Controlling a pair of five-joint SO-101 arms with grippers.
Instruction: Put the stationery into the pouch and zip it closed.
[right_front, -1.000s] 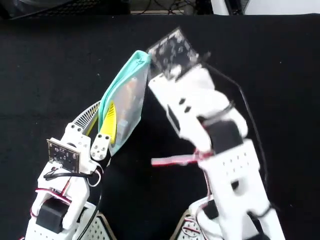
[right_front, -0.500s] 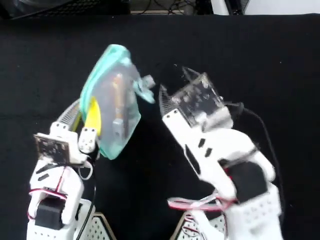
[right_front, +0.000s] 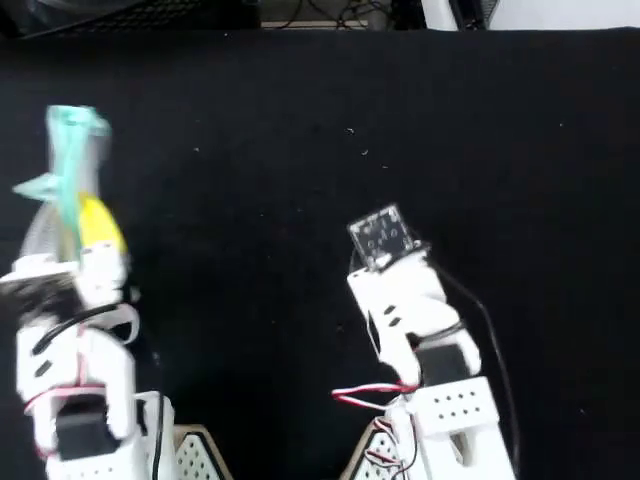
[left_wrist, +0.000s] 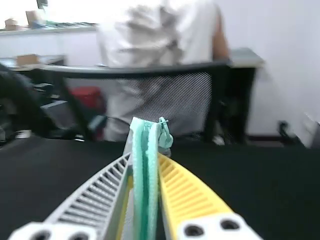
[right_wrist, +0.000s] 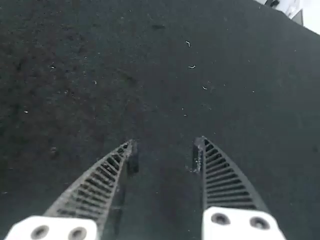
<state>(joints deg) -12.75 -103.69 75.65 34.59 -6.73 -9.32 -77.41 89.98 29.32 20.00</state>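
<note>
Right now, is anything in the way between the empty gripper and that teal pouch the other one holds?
Nothing visible. The pouch is clamped in the left gripper at the left of the table. The right gripper hangs open, and only black tabletop lies between them.

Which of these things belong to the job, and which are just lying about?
Job: teal pouch, clamped in the left gripper; right gripper, open and empty over the table.
Lying about: white specks on the black table; a chair behind it.
</note>
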